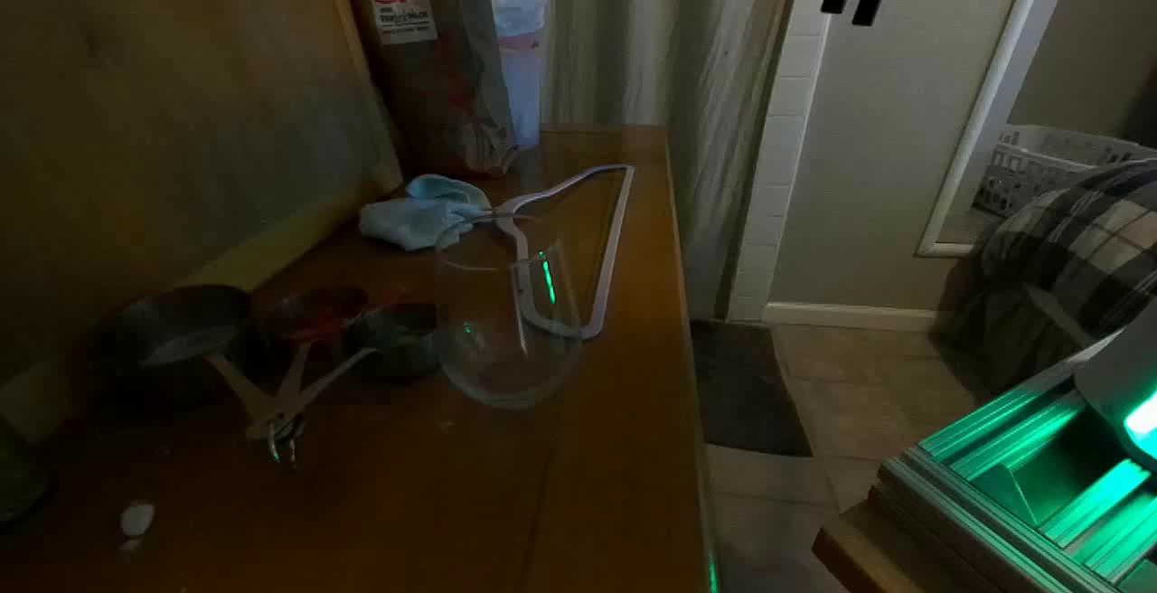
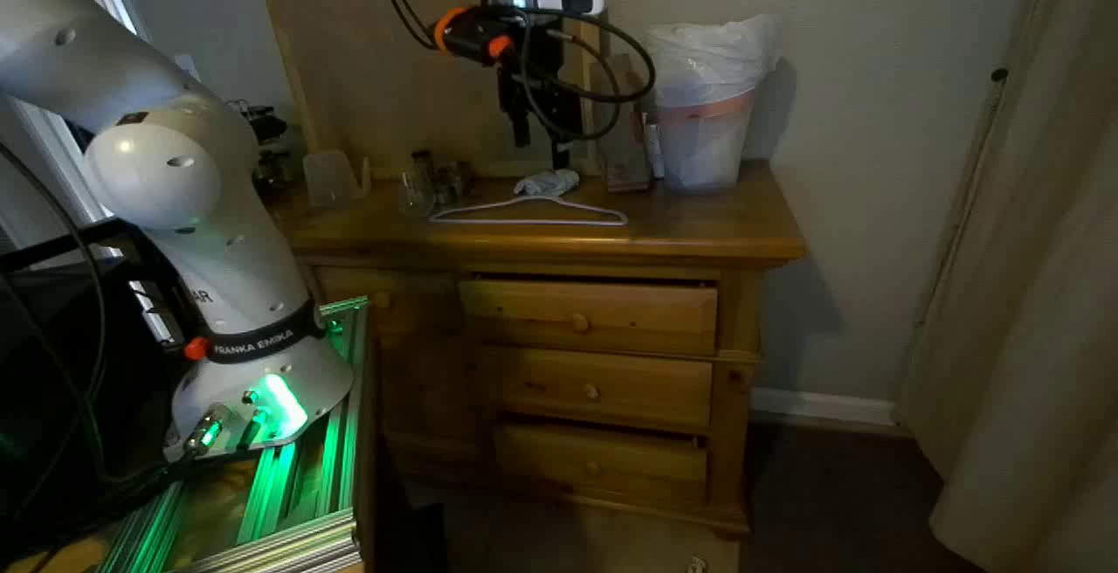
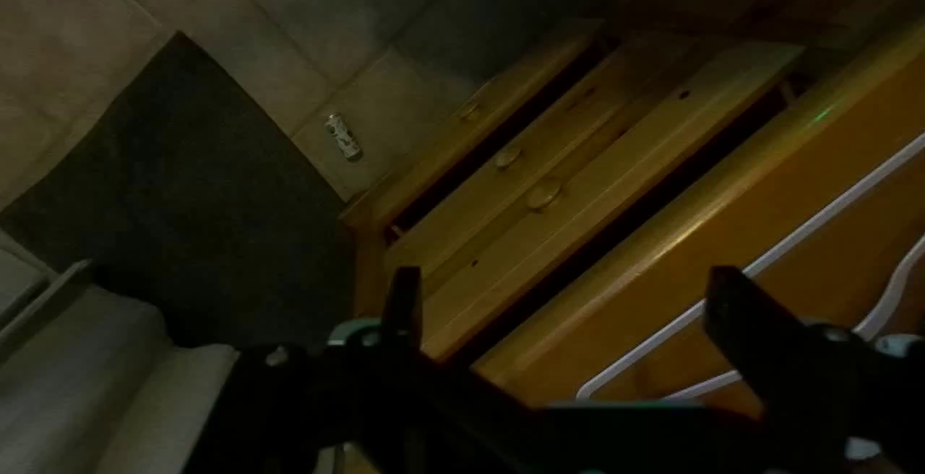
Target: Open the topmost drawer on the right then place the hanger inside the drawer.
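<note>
Nearest in an exterior view, its foot at eight o'clock in the frame, the white jointed robot arm (image 2: 210, 215) stands on a green-lit, metal-railed mount (image 2: 262, 490). Its black two-fingered gripper (image 2: 540, 152) hangs at twelve o'clock, in front of the brown wooden dresser (image 2: 699, 217); in the wrist view the fingers (image 3: 405, 300) are wide apart. At six o'clock, the topmost brown wooden drawer (image 2: 611, 315), flat-fronted with a round knob, sits slightly out, a dark gap along its upper edge. From that drawer, toward eleven o'clock, the thin whitish plastic clothes hanger (image 2: 541, 223) lies flat on the dresser top. From the hanger, the rounded clear glass bowl (image 2: 416, 197) stands at nine o'clock, and the crumpled light-blue cloth (image 2: 546, 182) lies at twelve, just beside the hook. Farther off, toward two o'clock, stand the printed brown paper bag (image 2: 624, 158) and the translucent tapered bin (image 2: 703, 145) with a white plastic liner.
</note>
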{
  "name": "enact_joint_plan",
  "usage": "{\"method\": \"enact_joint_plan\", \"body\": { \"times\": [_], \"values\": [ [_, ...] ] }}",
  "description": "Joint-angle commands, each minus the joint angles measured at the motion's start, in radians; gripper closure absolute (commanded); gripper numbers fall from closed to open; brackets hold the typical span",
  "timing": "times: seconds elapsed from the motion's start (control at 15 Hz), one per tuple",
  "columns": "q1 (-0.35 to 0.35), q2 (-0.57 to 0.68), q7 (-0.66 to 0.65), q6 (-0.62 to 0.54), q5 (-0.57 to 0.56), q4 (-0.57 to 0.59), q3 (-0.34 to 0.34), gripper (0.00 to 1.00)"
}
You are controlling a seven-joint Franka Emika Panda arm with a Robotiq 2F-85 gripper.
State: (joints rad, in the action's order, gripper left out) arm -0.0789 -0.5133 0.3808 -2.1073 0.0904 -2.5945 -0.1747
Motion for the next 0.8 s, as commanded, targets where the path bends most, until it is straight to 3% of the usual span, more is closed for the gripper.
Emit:
{"method": "enact_joint_plan", "body": {
  "times": [0.0,0.33,0.4,0.53,0.73],
  "values": [
    [0.015,0.001,0.006,0.003,0.008,0.002,0.014,0.0],
    [0.015,0.001,0.006,0.003,0.008,0.002,0.014,0.0],
    [0.033,0.01,-0.016,-0.087,0.019,-0.023,0.005,0.0],
    [0.047,0.077,0.027,-0.145,0.018,-0.031,-0.033,0.0],
    [0.03,0.173,0.188,-0.265,0.093,-0.078,-0.126,0.0]
  ]
}}
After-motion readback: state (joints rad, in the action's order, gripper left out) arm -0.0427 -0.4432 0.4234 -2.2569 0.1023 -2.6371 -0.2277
